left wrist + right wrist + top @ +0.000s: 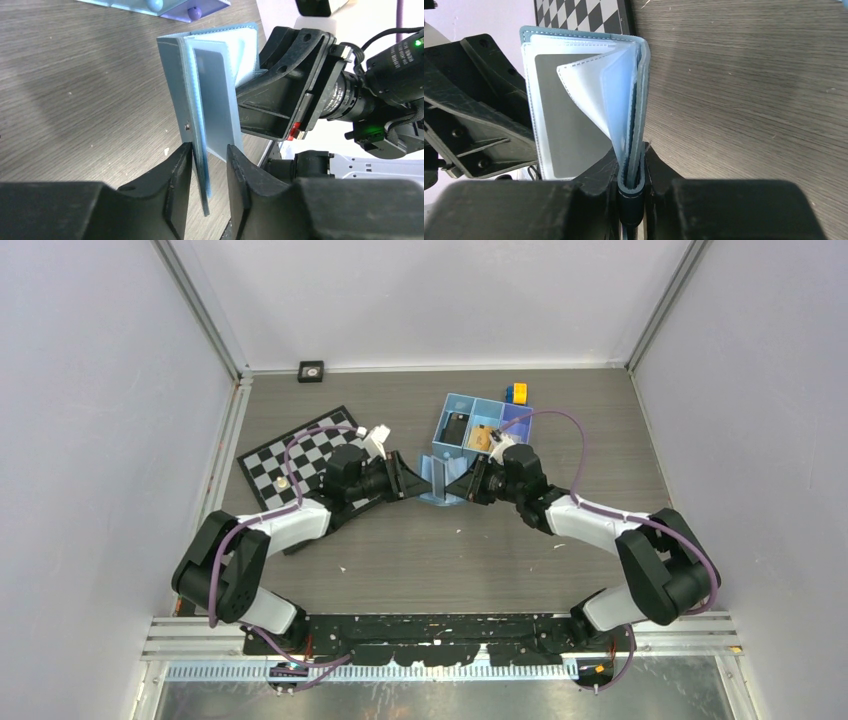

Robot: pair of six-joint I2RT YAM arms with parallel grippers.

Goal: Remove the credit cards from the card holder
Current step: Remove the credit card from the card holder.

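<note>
The light-blue card holder (438, 478) stands on edge, held up between my two grippers. My right gripper (630, 165) is shut on its folded spine (642, 100). A silvery grey credit card (559, 130) sits in a clear inner sleeve, and other sleeves fan out beside it. In the left wrist view, my left gripper (210, 160) straddles the holder's free cover edge (175, 80). Its jaws are apart, with a gap on the card's (215, 100) side. A black card (457, 427) and an orange-tan card (482, 437) lie in the blue tray.
The blue three-compartment tray (470, 400) stands just behind the grippers, with a yellow and blue object (517, 392) at its far corner. A chessboard (300, 455) lies to the left under the left arm. A small black square (311, 371) sits at the back wall.
</note>
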